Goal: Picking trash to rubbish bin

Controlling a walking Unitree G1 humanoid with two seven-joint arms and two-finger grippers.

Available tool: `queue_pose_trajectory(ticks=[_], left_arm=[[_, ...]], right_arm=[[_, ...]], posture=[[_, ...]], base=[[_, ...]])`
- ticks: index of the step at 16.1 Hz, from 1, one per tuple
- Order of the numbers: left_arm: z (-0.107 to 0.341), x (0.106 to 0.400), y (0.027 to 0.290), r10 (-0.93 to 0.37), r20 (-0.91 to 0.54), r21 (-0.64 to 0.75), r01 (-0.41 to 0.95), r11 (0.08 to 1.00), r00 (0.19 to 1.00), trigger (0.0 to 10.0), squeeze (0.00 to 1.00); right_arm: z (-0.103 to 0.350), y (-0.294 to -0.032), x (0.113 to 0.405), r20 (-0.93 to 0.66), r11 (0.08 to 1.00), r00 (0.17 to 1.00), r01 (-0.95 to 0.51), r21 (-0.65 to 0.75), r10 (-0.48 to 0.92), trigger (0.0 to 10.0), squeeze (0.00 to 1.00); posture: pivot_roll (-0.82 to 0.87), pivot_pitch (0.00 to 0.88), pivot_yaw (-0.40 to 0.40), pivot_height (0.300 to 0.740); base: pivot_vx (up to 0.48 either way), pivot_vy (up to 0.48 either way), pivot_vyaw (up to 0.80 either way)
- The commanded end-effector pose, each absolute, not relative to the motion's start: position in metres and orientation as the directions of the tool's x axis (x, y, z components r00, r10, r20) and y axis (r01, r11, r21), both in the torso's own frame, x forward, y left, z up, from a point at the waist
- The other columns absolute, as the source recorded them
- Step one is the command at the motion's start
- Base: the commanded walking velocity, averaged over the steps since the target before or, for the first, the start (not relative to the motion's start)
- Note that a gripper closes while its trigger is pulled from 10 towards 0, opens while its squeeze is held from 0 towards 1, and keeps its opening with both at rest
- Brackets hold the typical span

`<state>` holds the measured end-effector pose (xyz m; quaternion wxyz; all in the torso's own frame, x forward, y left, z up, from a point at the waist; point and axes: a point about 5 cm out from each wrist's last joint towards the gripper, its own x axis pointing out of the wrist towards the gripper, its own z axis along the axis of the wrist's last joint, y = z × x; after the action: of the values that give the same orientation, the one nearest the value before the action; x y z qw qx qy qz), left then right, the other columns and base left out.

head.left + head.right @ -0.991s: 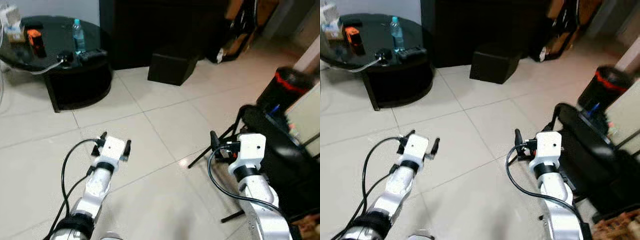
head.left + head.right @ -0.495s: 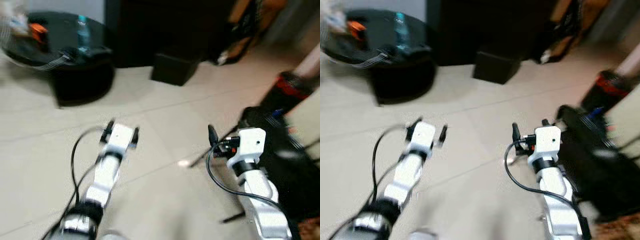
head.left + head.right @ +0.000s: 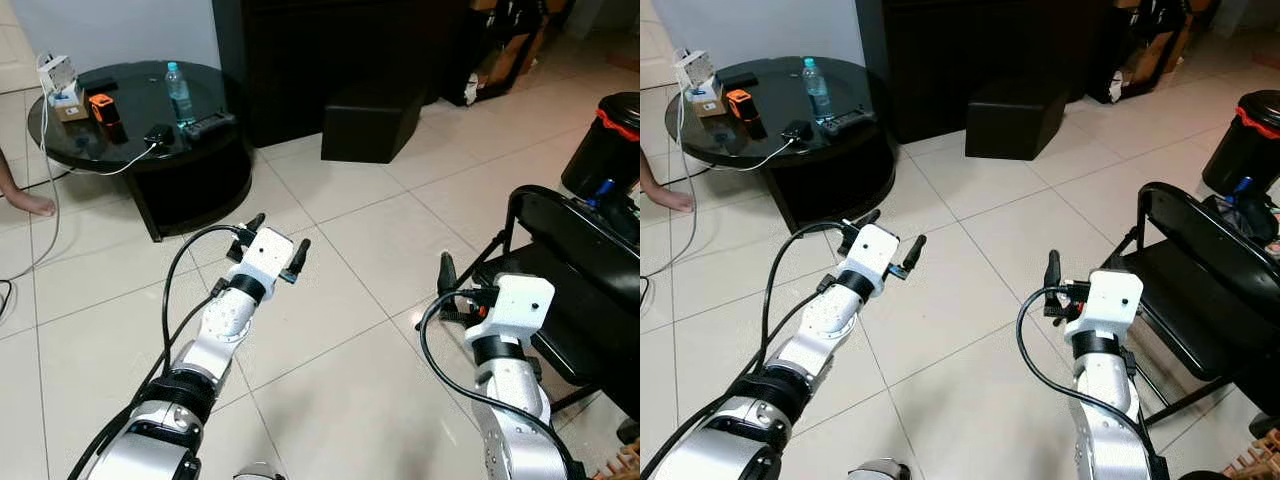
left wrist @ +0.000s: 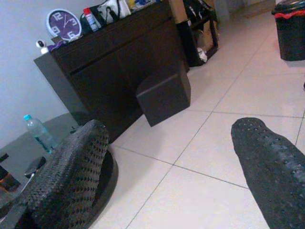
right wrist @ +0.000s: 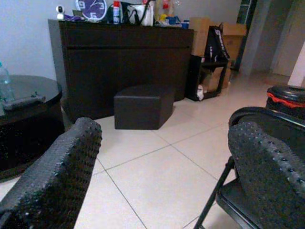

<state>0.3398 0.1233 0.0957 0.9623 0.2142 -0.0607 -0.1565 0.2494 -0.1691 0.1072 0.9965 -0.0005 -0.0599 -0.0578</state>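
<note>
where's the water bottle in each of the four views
Left eye view: water bottle stands upright on the round black table, upper left.
Right eye view: same bottle, upper left on that table.
Left wrist view: bottle at the left edge, beside one black finger.
Right wrist view: a sliver of it at the far left edge.
Shared landmark: the dark pouf on the floor by the cabinet.

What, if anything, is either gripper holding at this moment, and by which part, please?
Nothing is held. The left gripper and right gripper both hover open over the tiled floor, with bare space between their fingers.
</note>
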Motion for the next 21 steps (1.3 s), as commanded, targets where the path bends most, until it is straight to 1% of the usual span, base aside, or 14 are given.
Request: queue_pose_trajectory(ticks=[1, 2, 3, 6, 8, 21], left_arm=[[0.089, 0.336, 0.125, -0.329, 0.036, 0.443, 0.280, 0.852, 0.944, 10.0, 0.00], [0.084, 0.333, 0.128, -0.309, 0.025, 0.439, 0.267, 0.858, 0.951, 10.0, 0.00], [0.083, 0.332, 0.128, -0.305, 0.023, 0.420, 0.268, 0.867, 0.952, 10.0, 0.00], [0.080, 0.332, 0.123, -0.314, 0.004, 0.406, 0.285, 0.868, 0.950, 10.0, 0.00], [0.078, 0.332, 0.119, -0.341, -0.019, 0.369, 0.324, 0.871, 0.940, 10.0, 0.00], [0.073, 0.330, 0.120, -0.350, -0.050, 0.344, 0.346, 0.873, 0.935, 10.0, 0.00]], right_arm=[[0.110, -0.172, 0.248, 0.134, 0.992, 0.983, 0.126, -0.002, -0.125, 10.0, 0.00], [0.109, -0.171, 0.248, 0.130, 0.993, 0.985, 0.117, -0.007, -0.115, 10.0, 0.00], [0.108, -0.167, 0.249, 0.124, 0.995, 0.989, 0.087, -0.043, -0.081, 10.0, 0.00], [0.108, -0.165, 0.249, 0.119, 0.996, 0.991, 0.072, -0.054, -0.065, 10.0, 0.00], [0.107, -0.166, 0.248, 0.114, 0.995, 0.991, 0.077, -0.058, -0.070, 10.0, 0.00], [0.103, -0.166, 0.242, 0.099, 0.996, 0.993, 0.074, -0.056, -0.068, 10.0, 0.00]], posture=[[0.23, 0.044, -0.026, 0.740], [0.23, 0.045, -0.034, 0.740], [0.23, 0.045, -0.039, 0.740], [0.23, 0.045, -0.047, 0.740], [0.21, 0.041, -0.047, 0.740], [0.20, 0.049, -0.050, 0.740]], base=[[0.000, 0.000, 0.00], [0.000, 0.000, 0.00], [0.000, 0.000, 0.00], [0.000, 0.000, 0.80], [0.000, 0.000, 0.80], [0.309, 0.000, 0.00]])
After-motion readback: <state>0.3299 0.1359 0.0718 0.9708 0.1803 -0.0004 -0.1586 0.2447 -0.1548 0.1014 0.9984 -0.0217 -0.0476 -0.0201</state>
